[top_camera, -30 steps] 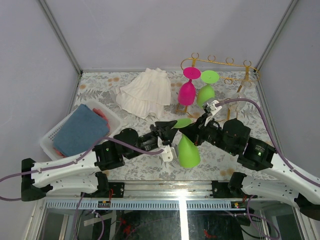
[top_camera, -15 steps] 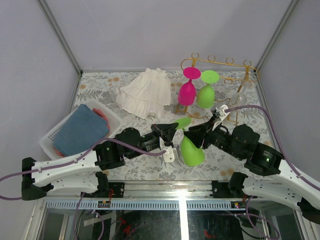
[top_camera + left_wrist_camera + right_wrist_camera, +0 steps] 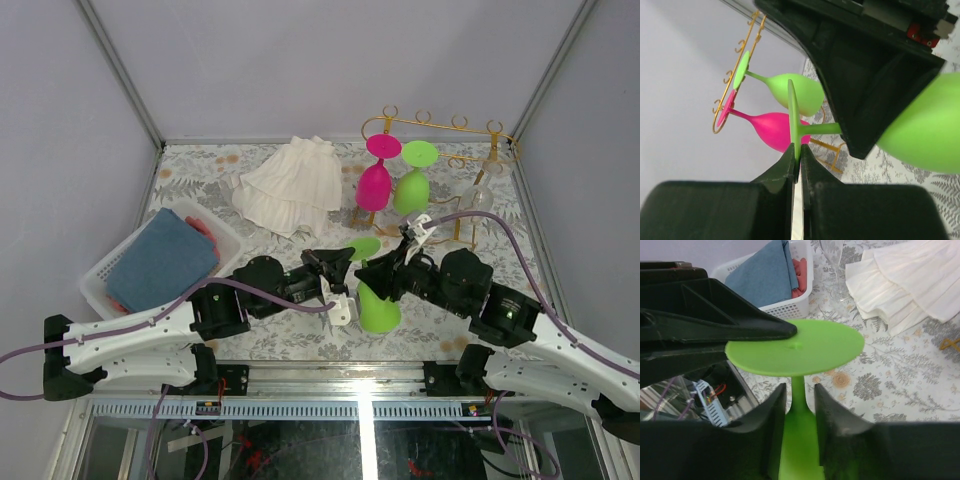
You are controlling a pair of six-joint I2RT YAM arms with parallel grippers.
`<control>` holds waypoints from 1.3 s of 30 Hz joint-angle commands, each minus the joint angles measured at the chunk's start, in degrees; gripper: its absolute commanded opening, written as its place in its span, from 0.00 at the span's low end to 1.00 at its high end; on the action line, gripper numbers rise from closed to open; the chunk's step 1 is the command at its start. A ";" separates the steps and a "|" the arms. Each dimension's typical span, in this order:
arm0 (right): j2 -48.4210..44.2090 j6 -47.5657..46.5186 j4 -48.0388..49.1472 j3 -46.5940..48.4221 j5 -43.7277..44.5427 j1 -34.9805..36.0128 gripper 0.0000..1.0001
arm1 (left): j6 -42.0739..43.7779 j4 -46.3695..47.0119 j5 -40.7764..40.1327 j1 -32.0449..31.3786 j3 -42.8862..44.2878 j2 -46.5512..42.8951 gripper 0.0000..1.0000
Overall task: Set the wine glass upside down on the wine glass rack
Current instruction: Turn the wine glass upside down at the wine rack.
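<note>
A green wine glass point(image 3: 378, 302) is held bowl down above the table's front middle, with its round foot point(image 3: 800, 347) on top. My left gripper point(image 3: 796, 154) is shut on the rim of that foot point(image 3: 792, 112). My right gripper point(image 3: 799, 392) is open, its fingers on either side of the stem point(image 3: 799, 390) with gaps showing. The gold wine glass rack point(image 3: 440, 125) stands at the back right. A pink glass point(image 3: 375, 185) and another green glass point(image 3: 411, 190) hang upside down on it.
A white basket point(image 3: 100, 275) holding a blue cloth point(image 3: 160, 258) sits at the left. A folded white cloth point(image 3: 290, 185) lies at the back middle. A clear glass point(image 3: 834, 265) stands between basket and cloth. Both arms crowd the front middle.
The left gripper has shut on the foot's rim. The right gripper has opened off the stem, drawn back to the right, then returned round it. The glass is now held straighter.
</note>
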 commanded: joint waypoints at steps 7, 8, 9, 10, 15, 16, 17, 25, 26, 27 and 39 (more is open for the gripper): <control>-3.09 -1.16 4.57 -3.58 5.67 -0.18 0.00 | -0.81 4.67 -3.63 0.12 1.63 -0.61 0.08; -3.82 -1.08 5.28 -4.39 6.28 -0.22 0.00 | -1.16 4.82 -3.76 0.14 1.55 -0.67 0.09; -4.55 -1.10 5.95 -4.93 6.80 -0.22 0.00 | -1.64 5.11 -3.96 0.14 1.46 -0.78 0.12; -5.13 -1.18 6.36 -5.31 7.42 -0.20 0.00 | -1.93 5.34 -4.15 0.09 1.36 -0.78 0.17; -7.50 -3.34 5.75 -5.60 12.79 -0.18 0.00 | -3.96 7.11 -5.08 0.38 0.83 -0.83 0.36; -8.44 -4.40 5.19 -5.58 15.52 -0.22 0.00 | -5.02 7.59 -5.40 0.65 0.82 -0.68 0.39; -9.37 -5.62 4.52 -5.67 18.04 -0.20 0.00 | -6.63 8.19 -5.84 1.17 0.98 -0.46 0.44; -16.96 -23.53 14.18 -13.29 41.21 -0.17 0.00 | -29.09 7.39 -5.77 11.59 6.88 4.37 0.75; -16.60 -25.10 14.47 -13.38 43.11 -0.21 0.00 | -31.38 6.38 -6.55 12.26 7.89 5.26 0.77; -15.90 -26.35 13.80 -12.80 44.43 -0.22 0.00 | -33.49 5.54 -7.48 12.82 9.03 6.14 0.79; -6.44 -34.06 11.49 -7.37 32.75 -1.35 0.00 | -54.82 -4.16 -9.09 22.65 16.99 10.01 0.88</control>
